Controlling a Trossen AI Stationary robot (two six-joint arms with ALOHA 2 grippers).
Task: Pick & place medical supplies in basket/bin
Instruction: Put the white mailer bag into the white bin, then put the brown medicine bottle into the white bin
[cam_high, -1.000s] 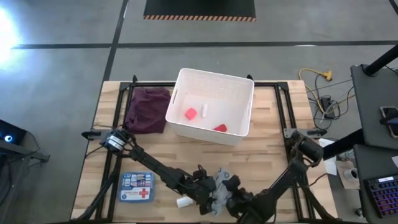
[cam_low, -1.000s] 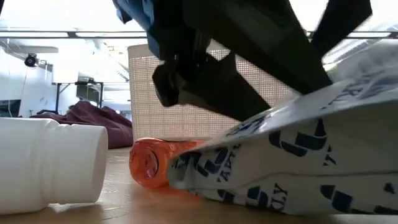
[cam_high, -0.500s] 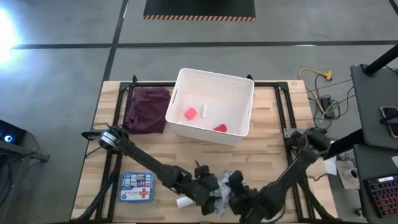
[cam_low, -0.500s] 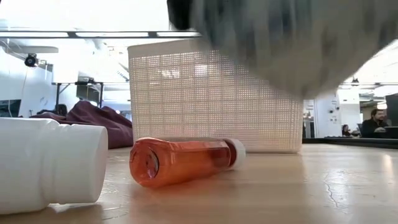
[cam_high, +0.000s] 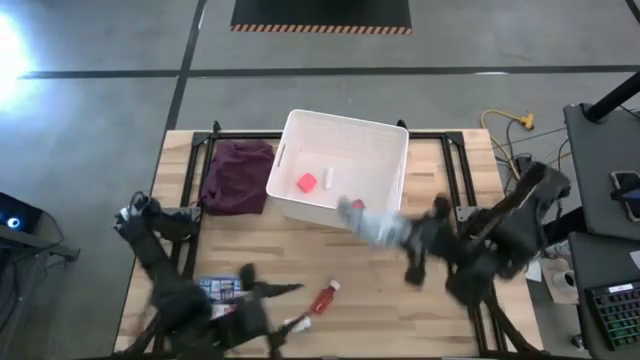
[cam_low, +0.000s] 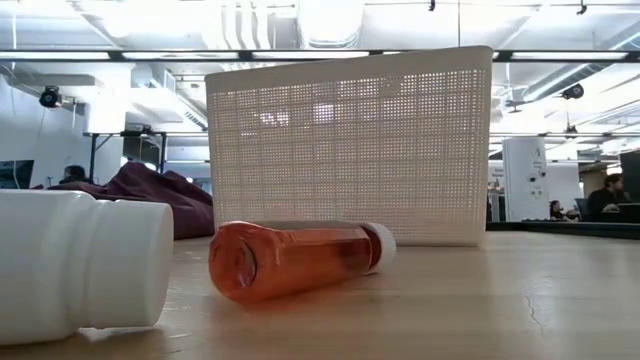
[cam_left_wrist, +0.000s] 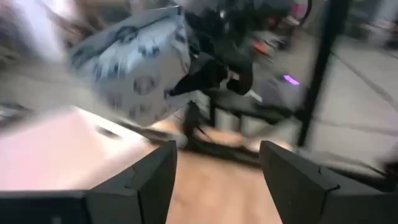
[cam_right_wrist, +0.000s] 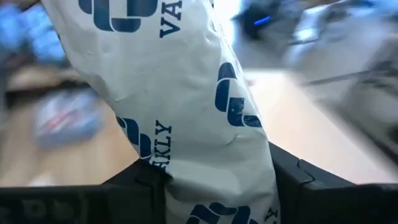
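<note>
My right gripper (cam_high: 405, 240) is shut on the grey-white patterned packet (cam_high: 372, 223), which hangs in the air at the near right corner of the white bin (cam_high: 380, 135). A pink cube (cam_high: 306, 183), a white vial (cam_high: 328, 177) and a red item (cam_high: 357, 204) lie in the bin. The orange bottle (cam_low: 290, 260) and a white bottle (cam_low: 80, 265) lie on their sides on the table. My left gripper (cam_left_wrist: 217, 180) is open near the table's near left, beside the first-aid box (cam_high: 213, 288). My right gripper pinches the packet between its two fingers (cam_right_wrist: 140, 186) at one end of the packet (cam_right_wrist: 205, 186). The rest of the packet (cam_left_wrist: 134, 65) sticks out past the fingers toward the bin. It is lifted clear of the table.
A purple cloth (cam_high: 238, 175) lies left of the bin at the far left. A small white vial (cam_high: 296, 323) lies by the near edge. The table's near right holds bare wood.
My right gripper has lifted the packet off the near edge of the table and carried it up and toward the far right, to the bin's near corner. The orange bottle beneath it now lies uncovered. My left arm has swung back toward the table's left.
</note>
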